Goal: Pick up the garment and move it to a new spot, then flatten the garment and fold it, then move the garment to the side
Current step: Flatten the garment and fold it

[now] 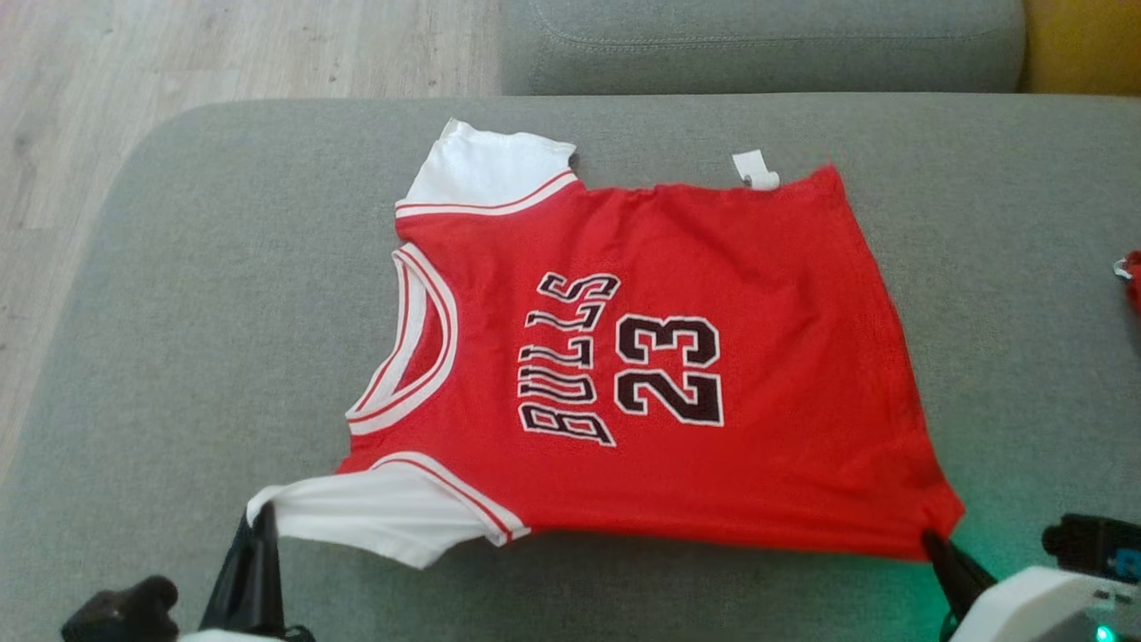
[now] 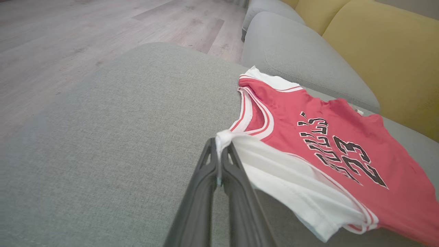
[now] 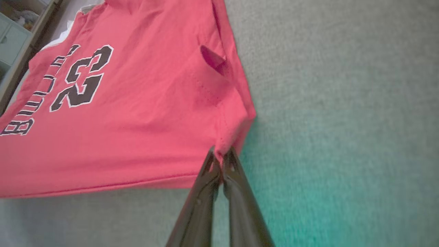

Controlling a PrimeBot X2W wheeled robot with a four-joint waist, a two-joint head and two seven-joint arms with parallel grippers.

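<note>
The garment (image 1: 660, 357) is a red jersey with white sleeves, black "BULLS 23" print and a white-trimmed neck, spread face up on the grey sofa cushion (image 1: 223, 294). My left gripper (image 1: 261, 517) is shut on the tip of the near white sleeve (image 2: 274, 168), lifting it slightly; the pinch shows at my left gripper (image 2: 219, 144) in the left wrist view. My right gripper (image 1: 931, 538) is shut on the near hem corner of the garment (image 3: 120, 113), seen pinched at my right gripper (image 3: 219, 152). The neck points to the left, the hem to the right.
A white tag (image 1: 755, 168) sticks out at the far hem corner. A second grey cushion (image 1: 758, 45) and yellow backrests (image 2: 384, 55) lie beyond. Wooden floor (image 1: 178, 53) runs along the left. A small red item (image 1: 1132, 276) sits at the right edge.
</note>
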